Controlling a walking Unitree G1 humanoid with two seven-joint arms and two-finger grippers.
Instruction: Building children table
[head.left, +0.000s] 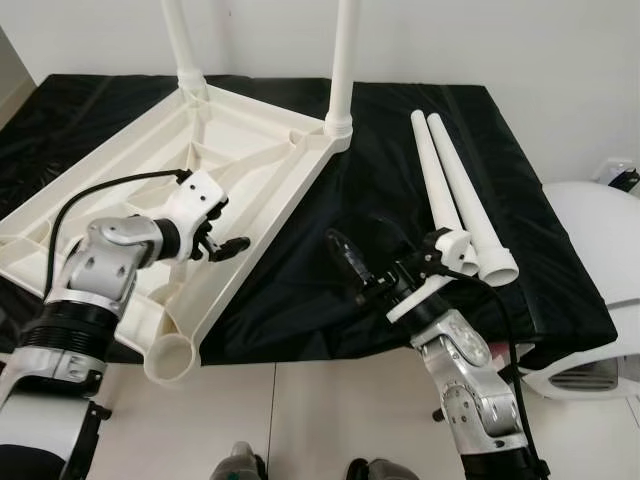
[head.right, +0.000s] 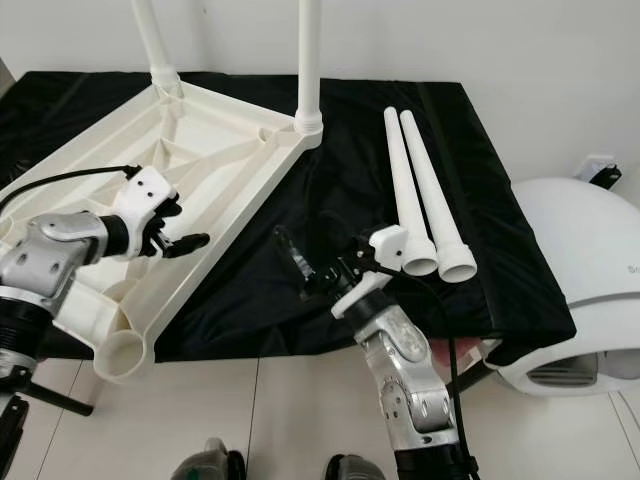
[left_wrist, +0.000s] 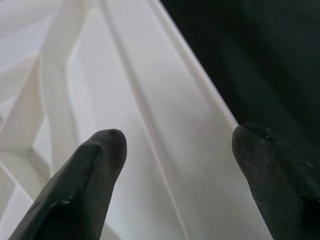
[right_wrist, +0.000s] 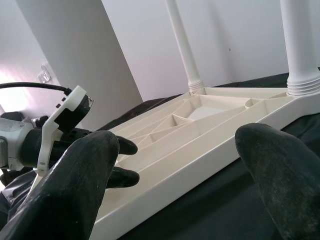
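A white children's tabletop lies upside down on a black cloth. Two white legs stand upright in its far corner sockets. Its near corner socket is an empty round hole. Two loose white legs lie side by side on the cloth at the right. My left gripper hovers open over the tabletop's right rim with nothing between its fingers. My right gripper is open and empty above the cloth, between the tabletop and the loose legs, pointing toward the tabletop.
The black cloth covers a low platform whose front edge runs just before my arms. A white rounded appliance stands at the right, close to the platform's corner. A white wall is behind and pale floor tiles below.
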